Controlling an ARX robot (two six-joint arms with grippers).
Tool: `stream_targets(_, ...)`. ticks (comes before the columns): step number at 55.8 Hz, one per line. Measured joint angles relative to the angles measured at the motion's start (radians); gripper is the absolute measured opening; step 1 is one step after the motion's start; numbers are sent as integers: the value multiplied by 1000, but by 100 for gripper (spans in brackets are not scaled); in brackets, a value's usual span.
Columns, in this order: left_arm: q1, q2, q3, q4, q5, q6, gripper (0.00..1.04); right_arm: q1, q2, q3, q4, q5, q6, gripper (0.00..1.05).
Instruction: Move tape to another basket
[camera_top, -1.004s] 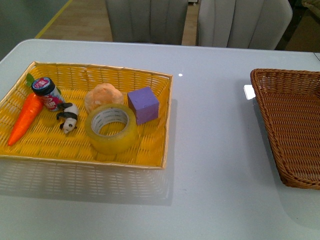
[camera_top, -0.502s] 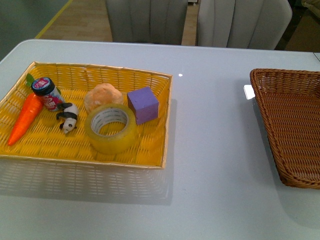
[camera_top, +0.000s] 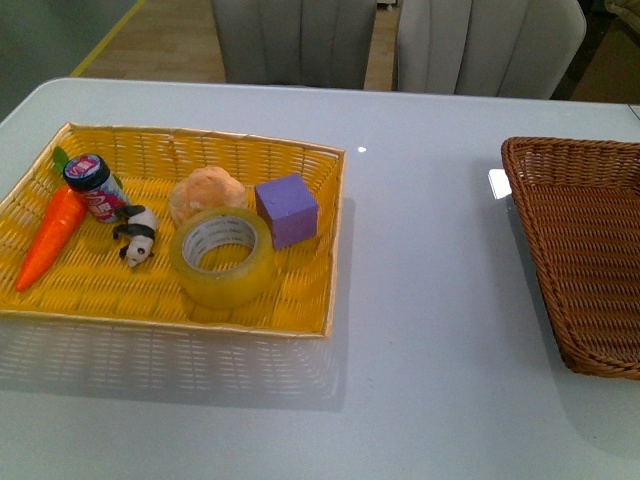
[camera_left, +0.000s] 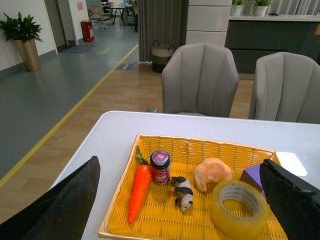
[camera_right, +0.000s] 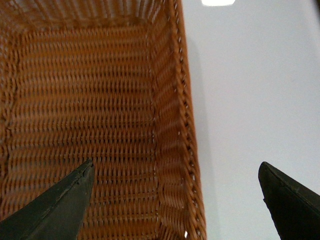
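On the table (camera_top: 430, 300), a tray (camera_top: 335, 240) sits left and the basket (camera_top: 590, 250) right, well apart. In the tray, from the left: carrot (camera_top: 50, 238), jar (camera_top: 95, 187) just behind it, panda (camera_top: 137, 237), then the tape (camera_top: 225, 285) at the front. A bun (camera_top: 205, 193) lies behind the tape, perhaps touching it, and a block (camera_top: 287, 209) is behind-right. Chairs (camera_top: 290, 40) stand behind the table.

The dark brown woven wicker basket (camera_top: 580, 250) runs off the front view's right edge. A black finger (camera_left: 295, 202) of the left gripper (camera_left: 179, 161) half hides the purple cube (camera_left: 250, 176).
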Motion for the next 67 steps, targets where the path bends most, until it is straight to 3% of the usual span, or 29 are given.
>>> stream_targets(17,0,0,0,0,0,0,96,22,299,280,-116,26,-11,96)
stream_targets(30,0,0,0,0,0,0,96,27,389,329,-122,51,-14,96)
stream_targets(39,0,0,0,0,0,0,96,31,406,338,-139,85,-18,62)
stream_targets(55,0,0,0,0,0,0,96,67,379,286,-152,51,25,18)
stream_targets(61,0,0,0,0,0,0,96,106,342,245,-140,29,103,6)
stream_targets(67,0,0,0,0,0,0,96,160,314,205,-119,18,148,6)
